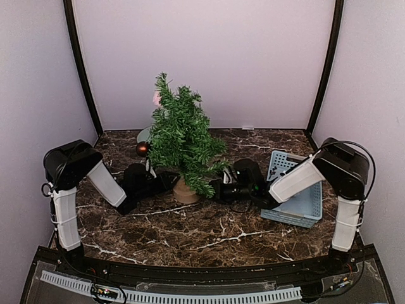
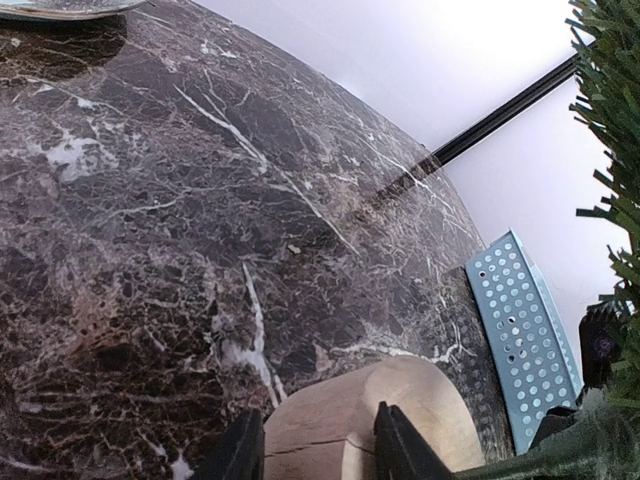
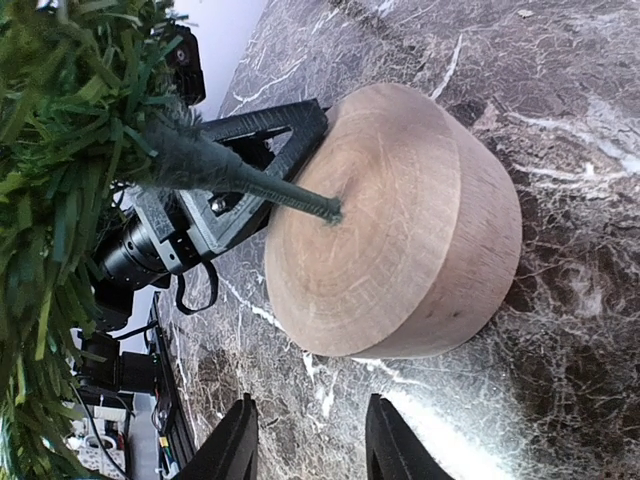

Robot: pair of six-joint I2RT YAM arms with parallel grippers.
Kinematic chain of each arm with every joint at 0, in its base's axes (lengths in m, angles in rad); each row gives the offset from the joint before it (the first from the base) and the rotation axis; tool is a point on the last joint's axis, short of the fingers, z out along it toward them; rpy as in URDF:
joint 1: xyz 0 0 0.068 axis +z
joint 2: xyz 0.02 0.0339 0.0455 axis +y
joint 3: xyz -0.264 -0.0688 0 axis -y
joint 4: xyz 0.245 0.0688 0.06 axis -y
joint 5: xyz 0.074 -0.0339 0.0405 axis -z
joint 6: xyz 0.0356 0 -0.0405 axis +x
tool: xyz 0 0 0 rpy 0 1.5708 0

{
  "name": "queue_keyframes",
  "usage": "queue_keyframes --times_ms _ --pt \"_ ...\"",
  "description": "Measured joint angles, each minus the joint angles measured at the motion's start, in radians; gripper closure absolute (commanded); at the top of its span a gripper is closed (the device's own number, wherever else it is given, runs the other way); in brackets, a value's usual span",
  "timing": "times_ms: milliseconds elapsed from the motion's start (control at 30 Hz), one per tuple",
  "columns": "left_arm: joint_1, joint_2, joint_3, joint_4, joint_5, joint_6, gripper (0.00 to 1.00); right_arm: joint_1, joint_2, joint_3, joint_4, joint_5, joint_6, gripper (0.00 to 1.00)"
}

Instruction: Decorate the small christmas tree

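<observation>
Judging by looks, the small christmas tree [image 1: 180, 130], a dark green bristly fir at the middle of the brown marbled table [image 1: 209, 234], is light, its branches springy; the round tan wooden stump [image 3: 400, 220] offers firm hold. The left tool [image 2: 318, 425] crouches low left of it, spread, empty; the right tool [image 3: 305, 420] likewise, right.

Smooth matt wooden stump [image 3: 400, 220], glossy marble table [image 2: 200, 200]
</observation>
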Motion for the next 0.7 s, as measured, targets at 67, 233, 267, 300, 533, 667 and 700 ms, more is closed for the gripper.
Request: queue_keyframes --times_ms 67,233,267,300,533,667,700 --pt "0.006 -0.007 -0.014 0.003 -0.001 -0.013 0.6 0.0 -0.003 -0.005 0.0 0.01 0.0 0.61" --pt "0.017 -0.025 -0.052 0.018 -0.015 -0.041 0.57 0.0 -0.006 -0.021 -0.005 0.039 0.0 0.61" --pt "0.019 -0.027 -0.058 0.021 -0.018 -0.044 0.56 0.0 -0.006 -0.024 -0.007 0.045 0.001 0.61" --pt "0.021 -0.029 -0.062 0.025 -0.019 -0.046 0.56 0.0 -0.006 -0.026 -0.009 0.05 0.0 0.61" --pt "0.028 -0.029 -0.065 0.035 0.001 -0.035 0.68 -0.001 -0.034 -0.038 -0.018 0.068 -0.002 0.61" --pt "0.032 -0.015 -0.029 0.026 0.033 -0.016 0.76 -0.005 -0.058 -0.047 -0.026 0.079 -0.007 0.61" --pt "0.033 -0.01 -0.019 0.026 0.04 -0.013 0.76 -0.006 -0.068 -0.05 -0.029 0.081 -0.009 0.61"
